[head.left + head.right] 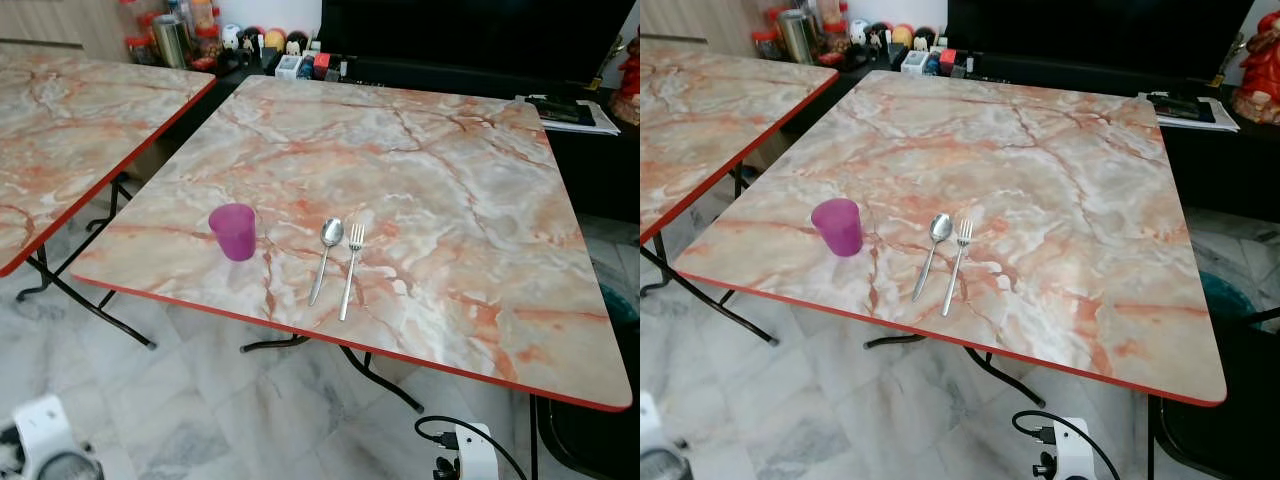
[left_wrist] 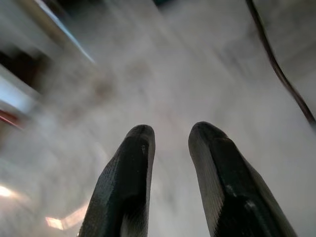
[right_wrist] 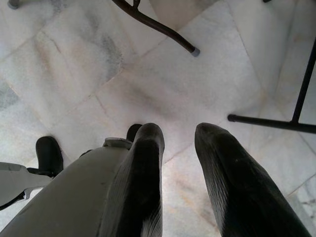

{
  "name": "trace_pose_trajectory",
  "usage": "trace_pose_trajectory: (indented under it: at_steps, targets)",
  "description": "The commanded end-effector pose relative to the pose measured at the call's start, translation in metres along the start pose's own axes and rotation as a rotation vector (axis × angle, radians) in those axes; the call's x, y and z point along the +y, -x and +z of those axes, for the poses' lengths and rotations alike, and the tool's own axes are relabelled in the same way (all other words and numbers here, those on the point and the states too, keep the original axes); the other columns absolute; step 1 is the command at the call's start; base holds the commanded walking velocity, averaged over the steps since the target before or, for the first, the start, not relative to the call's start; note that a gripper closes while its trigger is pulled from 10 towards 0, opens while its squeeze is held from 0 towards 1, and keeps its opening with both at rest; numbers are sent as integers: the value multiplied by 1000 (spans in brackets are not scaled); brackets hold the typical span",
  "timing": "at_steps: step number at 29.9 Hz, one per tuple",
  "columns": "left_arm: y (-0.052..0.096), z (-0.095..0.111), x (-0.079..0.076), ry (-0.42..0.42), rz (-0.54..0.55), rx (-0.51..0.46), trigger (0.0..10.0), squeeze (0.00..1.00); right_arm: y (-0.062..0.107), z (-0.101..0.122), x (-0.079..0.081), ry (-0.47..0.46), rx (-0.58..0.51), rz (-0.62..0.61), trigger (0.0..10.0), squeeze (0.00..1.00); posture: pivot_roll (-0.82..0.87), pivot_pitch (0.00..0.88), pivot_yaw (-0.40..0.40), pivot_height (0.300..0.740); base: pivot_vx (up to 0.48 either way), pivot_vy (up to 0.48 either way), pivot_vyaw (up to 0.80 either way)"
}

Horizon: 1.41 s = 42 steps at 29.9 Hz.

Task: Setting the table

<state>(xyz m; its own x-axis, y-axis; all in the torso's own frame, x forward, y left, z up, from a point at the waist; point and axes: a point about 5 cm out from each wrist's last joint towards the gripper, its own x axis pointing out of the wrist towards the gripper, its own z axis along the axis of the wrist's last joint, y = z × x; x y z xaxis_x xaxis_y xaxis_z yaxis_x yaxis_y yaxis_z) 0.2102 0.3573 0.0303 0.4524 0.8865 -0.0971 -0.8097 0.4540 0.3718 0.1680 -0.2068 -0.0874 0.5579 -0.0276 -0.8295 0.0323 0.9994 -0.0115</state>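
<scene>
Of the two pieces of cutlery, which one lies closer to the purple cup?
The spoon; it lies between the purple cup and the fork.

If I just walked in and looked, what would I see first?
Probably the purple cup, bright against the pink marble-patterned table, near its front edge. Just to its right lie a spoon and a fork, side by side with their handles pointing toward the front edge. Both grippers, left and right, hang open over the floor.

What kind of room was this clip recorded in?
Probably a home dining or living area: two marble-patterned folding tables, a marble tile floor, and a dark cabinet beside a shelf of jars and trinkets.
</scene>
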Motion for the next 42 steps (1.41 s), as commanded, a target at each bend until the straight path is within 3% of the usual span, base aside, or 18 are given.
trace_pose_trajectory:
  at_steps: [1,4,5,9,11,12,14,15,16,17,22,26,27,30,31,34,37,42]
  targets:
    - [-8,18,6,31,70,-78,10000,0,1,-4,-1,0,18,2,10000,0,-15,96,-15,740,0,0,0]
    - [-17,44,11,45,114,-184,10000,0,1,-4,-1,-1,17,2,10000,0,-15,96,-15,740,0,0,0]
    - [-22,66,8,34,98,-280,10000,0,1,-4,-1,-2,16,2,10000,0,-15,96,-15,740,0,0,0]
    - [-22,86,1,18,58,-367,10000,0,1,-3,-1,-3,16,1,10000,0,-11,97,-14,740,0,0,0]
    - [-21,117,-13,66,-15,-458,10000,0,1,-4,-1,-5,17,1,10000,0,-11,97,-14,740,0,0,0]
    - [-21,117,-13,66,-15,-458,10000,0,1,-4,-1,-5,17,1,10000,0,-11,97,-14,740,0,0,0]
    - [-16,139,-27,121,-112,-500,10000,0,1,-4,-1,-6,17,1,10000,0,-11,97,-14,740,0,0,0]
    - [-11,158,-46,154,-232,-515,10000,0,1,-3,-1,-6,17,1,10000,0,-14,105,-13,740,0,0,0]
    - [-11,158,-46,154,-232,-515,10000,0,1,-3,-1,-6,17,1,10000,0,-14,105,-13,740,0,0,0]
    - [-4,175,-64,208,-363,-505,10000,0,0,-3,-1,-6,17,1,10000,0,-16,109,-11,740,0,0,0]
    - [7,195,-87,302,-522,-462,10000,0,0,-3,-1,-8,17,0,10000,0,-20,114,-8,740,0,0,0]
    - [26,220,-120,433,-724,-309,10000,0,0,-3,-1,-10,18,0,10000,0,-23,120,-3,740,0,0,0]
    - [34,231,-128,448,-778,-317,10000,0,0,-3,0,-11,19,-1,10000,0,-25,121,1,740,0,0,0]
    - [43,244,-137,512,-845,-284,10000,0,0,-3,0,-14,19,-2,10000,0,-30,117,9,740,0,0,0]
    - [48,251,-141,527,-891,-279,10000,1000,0,-3,0,-16,18,-4,10000,0,-31,116,11,740,0,0,0]
    - [48,251,-141,527,-891,-279,10000,1000,0,-3,0,-16,18,-4,10000,0,-31,116,11,740,0,0,0]
    - [55,258,-146,563,-980,-241,10000,1000,0,-2,1,-18,17,-6,10000,0,-33,113,15,740,0,0,0]
    - [60,260,-151,469,-1067,-223,10000,1000,0,-2,1,-20,17,-6,10000,0,-28,112,26,740,0,0,0]
